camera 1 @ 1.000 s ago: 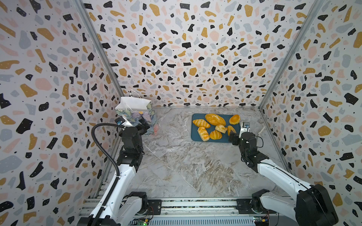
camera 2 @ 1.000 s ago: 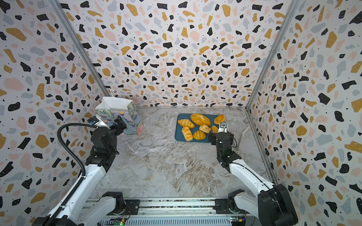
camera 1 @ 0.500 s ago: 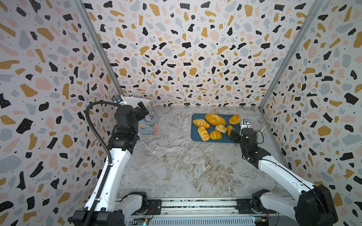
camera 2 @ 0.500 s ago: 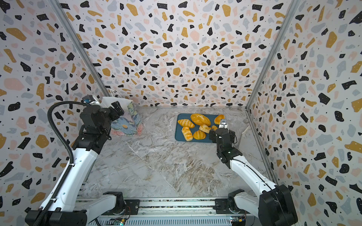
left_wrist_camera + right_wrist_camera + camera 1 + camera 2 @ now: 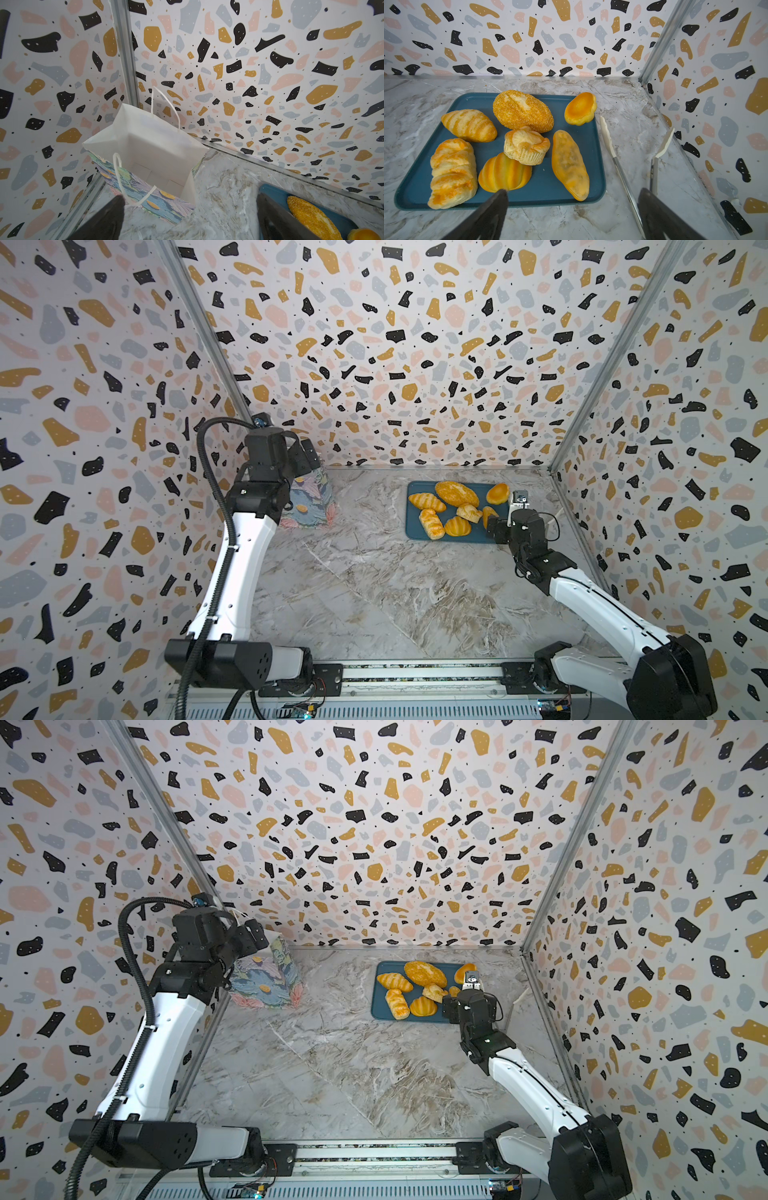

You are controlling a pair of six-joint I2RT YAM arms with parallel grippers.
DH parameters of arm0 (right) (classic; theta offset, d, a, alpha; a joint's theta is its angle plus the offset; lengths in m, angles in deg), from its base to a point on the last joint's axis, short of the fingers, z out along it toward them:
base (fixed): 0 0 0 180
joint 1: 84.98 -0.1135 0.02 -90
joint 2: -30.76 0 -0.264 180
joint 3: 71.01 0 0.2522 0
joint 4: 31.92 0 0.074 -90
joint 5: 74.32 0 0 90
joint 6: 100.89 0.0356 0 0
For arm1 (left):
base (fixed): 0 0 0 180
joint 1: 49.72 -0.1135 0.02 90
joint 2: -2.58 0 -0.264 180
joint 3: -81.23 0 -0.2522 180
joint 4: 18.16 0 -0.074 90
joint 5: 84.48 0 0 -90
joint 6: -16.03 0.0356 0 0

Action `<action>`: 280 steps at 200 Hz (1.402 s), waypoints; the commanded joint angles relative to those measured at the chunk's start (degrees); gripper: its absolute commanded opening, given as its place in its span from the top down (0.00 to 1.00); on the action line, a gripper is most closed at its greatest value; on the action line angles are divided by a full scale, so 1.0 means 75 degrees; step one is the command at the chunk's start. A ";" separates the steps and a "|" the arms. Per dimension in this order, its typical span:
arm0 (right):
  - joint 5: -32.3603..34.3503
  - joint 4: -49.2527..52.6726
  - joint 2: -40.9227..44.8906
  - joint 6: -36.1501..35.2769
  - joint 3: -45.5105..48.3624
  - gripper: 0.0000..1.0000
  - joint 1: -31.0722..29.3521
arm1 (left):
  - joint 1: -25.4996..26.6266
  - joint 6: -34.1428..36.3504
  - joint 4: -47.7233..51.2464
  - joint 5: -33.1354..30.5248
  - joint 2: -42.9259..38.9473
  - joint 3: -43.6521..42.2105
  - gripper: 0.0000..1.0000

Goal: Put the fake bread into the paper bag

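The paper bag (image 5: 311,499) (image 5: 266,979) stands upright in the back left corner, its white inside (image 5: 158,153) bare. My left gripper (image 5: 306,454) (image 5: 251,936) (image 5: 190,199) hangs open above the bag's near edge, holding nothing. Several pieces of fake bread (image 5: 455,493) (image 5: 424,973) lie on a dark-teal tray (image 5: 415,533) (image 5: 550,191): a speckled loaf (image 5: 522,110), a striped croissant (image 5: 469,125), a round bun (image 5: 580,109) and a long roll (image 5: 570,164) among them. My right gripper (image 5: 488,524) (image 5: 446,1006) (image 5: 573,192) is open at the tray's near right corner, touching no bread.
Metal tongs with white tips (image 5: 616,162) (image 5: 555,516) lie on the marble table between the tray and the right wall. Patterned walls close in the left, back and right sides. The marble floor (image 5: 374,593) spreads between both arms.
My left arm has risen and swung from in front of the bag to above it. The right gripper has stayed at the tray's corner. Both stayed open.
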 commanded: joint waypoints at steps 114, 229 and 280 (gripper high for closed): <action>-0.0458 0.0816 -0.0048 -0.0001 -0.0730 0.01 -0.0032 | 0.0030 0.1074 0.3133 0.0176 0.3500 0.4571 0.02; -0.0587 0.0874 -0.0130 0.0073 -0.0731 0.01 -0.0032 | 0.0106 0.1134 0.3085 0.0227 0.4610 0.4692 0.12; -0.0579 0.0857 -0.0170 0.0122 -0.0718 0.01 -0.0032 | 0.0136 0.1210 0.2989 0.0187 0.4682 0.4206 0.24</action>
